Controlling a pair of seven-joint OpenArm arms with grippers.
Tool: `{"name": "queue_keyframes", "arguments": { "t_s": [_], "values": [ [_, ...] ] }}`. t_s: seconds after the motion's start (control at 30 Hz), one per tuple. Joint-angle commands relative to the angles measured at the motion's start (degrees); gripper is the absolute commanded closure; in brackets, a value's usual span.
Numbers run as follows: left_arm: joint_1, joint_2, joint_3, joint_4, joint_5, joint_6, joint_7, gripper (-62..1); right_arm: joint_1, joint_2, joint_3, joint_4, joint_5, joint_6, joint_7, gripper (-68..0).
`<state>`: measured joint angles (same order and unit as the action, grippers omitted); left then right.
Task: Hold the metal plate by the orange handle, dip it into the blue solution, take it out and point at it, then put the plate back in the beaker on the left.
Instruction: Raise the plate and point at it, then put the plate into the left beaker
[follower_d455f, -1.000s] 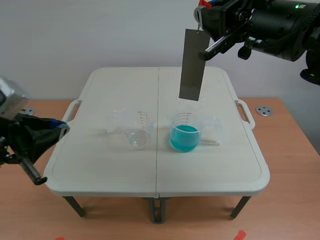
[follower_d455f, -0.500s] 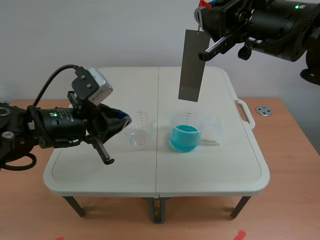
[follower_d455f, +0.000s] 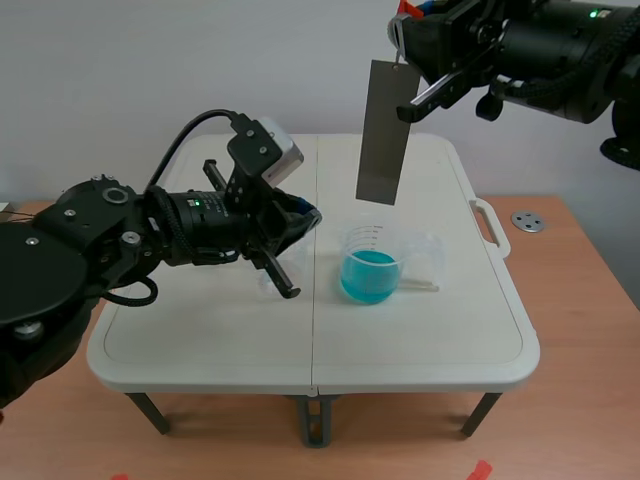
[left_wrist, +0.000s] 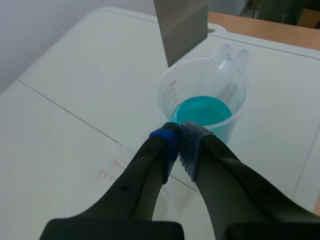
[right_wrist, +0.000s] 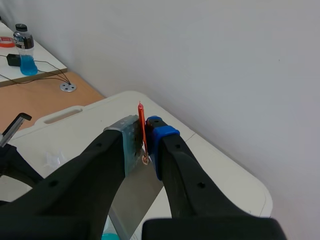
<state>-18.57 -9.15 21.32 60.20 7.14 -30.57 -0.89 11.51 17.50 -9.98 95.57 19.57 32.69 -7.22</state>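
The right gripper (right_wrist: 145, 136) has its two black fingers pressed together on a thin orange handle (right_wrist: 142, 122), which stands upright and pokes out above the fingertips. One pad (right_wrist: 131, 142) is grey-green, the other blue. A grey metal plate (right_wrist: 131, 200) hangs below the fingertips, between the two fingers. Under and ahead of the gripper lies a white table (right_wrist: 210, 165), with a plain white wall (right_wrist: 200, 60) behind it. Far off on the grey-green pad's side, a bottle (right_wrist: 23, 47) of blue liquid stands on another surface.
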Motion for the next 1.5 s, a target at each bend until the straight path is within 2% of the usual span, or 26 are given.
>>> {"name": "queue_keyframes", "arguments": {
  "t_s": [0.0, 0.2, 0.43, 0.53, 1.3, 1.47],
  "values": [
    [-1.03, 0.59, 0.15, 0.70, 0.17, 1.55, -1.99, -3.1, 0.70, 0.42, 0.44, 0.98, 0.57, -0.04, 0.68, -1.3],
    [-1.46, 1.75, 0.87, 0.55, 0.66, 4.50, -2.75, -3.1, 0.70, 0.42, 0.44, 0.98, 0.52, -0.04, 0.66, -1.3],
    [-1.49, 3.34, 2.47, 0.55, 2.27, 4.57, -3.80, -3.1, 0.68, 0.42, 0.44, 0.98, 0.52, -0.04, 0.66, -1.3],
    [-1.49, 3.85, 2.80, 0.55, 3.10, 5.88, -3.82, -3.1, 0.70, 0.42, 0.44, 0.98, 0.39, -0.04, 0.68, -1.3],
    [-1.46, 4.31, 2.75, 0.55, 3.91, 5.88, -3.43, -3.1, 0.70, 0.42, 0.44, 0.98, 0.37, -0.04, 0.70, -1.3],
    [-1.27, 3.43, -0.02, 0.81, 3.85, 5.88, -1.86, -3.1, 0.70, 0.42, 0.44, 0.98, 0.37, -0.04, 0.70, -1.3]
  ]
}}
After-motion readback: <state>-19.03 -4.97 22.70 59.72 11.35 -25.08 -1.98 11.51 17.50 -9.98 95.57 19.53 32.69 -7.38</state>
